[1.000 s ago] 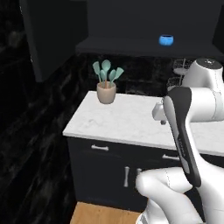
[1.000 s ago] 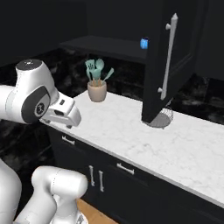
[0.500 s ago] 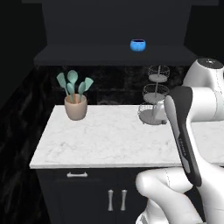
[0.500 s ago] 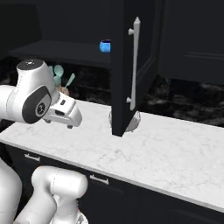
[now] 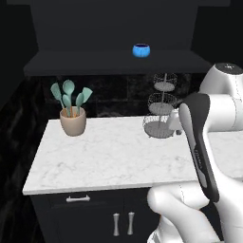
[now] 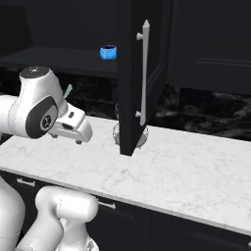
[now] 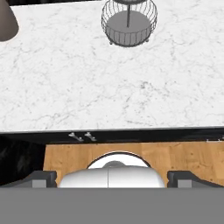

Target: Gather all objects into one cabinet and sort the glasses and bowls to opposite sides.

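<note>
One of the glasses, a small bright-blue cup (image 5: 141, 50) (image 6: 108, 52), stands on the long dark shelf board of the black wall cabinet (image 5: 95, 65) (image 6: 49, 58). My gripper (image 6: 66, 139) (image 7: 111, 177) hangs low in front of the counter's near edge, well below the cup, pointing down at the marble and the floor. Its two fingertips (image 7: 42, 178) stand far apart with nothing between them, so it is open. The bowls are out of view.
On the white marble counter (image 5: 109, 156) stand a beige pot of teal utensils (image 5: 72, 121) at the left and a tiered wire basket stand (image 5: 161, 112) (image 7: 128, 22) near the wall. An open black cabinet door with a silver handle (image 6: 139, 78) hangs over the counter.
The whole scene has slid left in both base views, so the base has turned to the right. The arm's pose is unchanged and the gripper is still open.
</note>
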Available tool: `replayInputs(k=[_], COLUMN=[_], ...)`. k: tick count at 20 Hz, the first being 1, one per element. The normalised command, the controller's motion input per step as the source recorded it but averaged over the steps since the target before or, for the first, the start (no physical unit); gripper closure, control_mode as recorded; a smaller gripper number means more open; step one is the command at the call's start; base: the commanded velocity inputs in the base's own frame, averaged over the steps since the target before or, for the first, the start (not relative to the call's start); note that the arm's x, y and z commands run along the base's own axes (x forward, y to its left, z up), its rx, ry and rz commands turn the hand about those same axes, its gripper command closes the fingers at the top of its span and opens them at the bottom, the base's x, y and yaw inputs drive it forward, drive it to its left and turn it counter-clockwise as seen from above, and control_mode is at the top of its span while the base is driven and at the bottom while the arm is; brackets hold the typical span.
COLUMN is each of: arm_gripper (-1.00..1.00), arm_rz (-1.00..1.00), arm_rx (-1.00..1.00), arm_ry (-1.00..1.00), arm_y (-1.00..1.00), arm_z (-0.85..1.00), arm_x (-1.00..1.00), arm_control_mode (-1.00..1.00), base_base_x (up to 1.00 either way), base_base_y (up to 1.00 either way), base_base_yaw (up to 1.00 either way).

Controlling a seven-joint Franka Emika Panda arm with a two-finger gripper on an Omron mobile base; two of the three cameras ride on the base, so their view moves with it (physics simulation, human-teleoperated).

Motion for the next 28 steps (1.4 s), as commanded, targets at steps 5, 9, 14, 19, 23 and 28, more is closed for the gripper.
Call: replayInputs(k=[5,9,14,19,23,28], arm_gripper=[-1.00,-1.00,-1.00,-1.00,-1.00,-1.00], arm_rz=[0.00,0.00,0.00,0.00,0.00,0.00], arm_rx=[0.00,0.00,0.00,0.00,0.00,0.00], arm_ry=[0.00,0.00,0.00,0.00,0.00,0.00], arm_y=[0.00,0.00,0.00,0.00,0.00,0.00], arm_z=[0.00,0.00,0.00,0.00,0.00,0.00], arm_x=[0.00,0.00,0.00,0.00,0.00,0.00], arm_control_mode=[1.00,1.00,1.00,1.00,1.00,1.00], base_base_x=[0.26,0.31,0.41,0.51,0.22,0.00], base_base_y=[0.24,0.36,0.44,0.18,0.13,0.05], base_base_yaw=[-0.16,-0.30,-0.30,-0.15,-0.01,0.06])
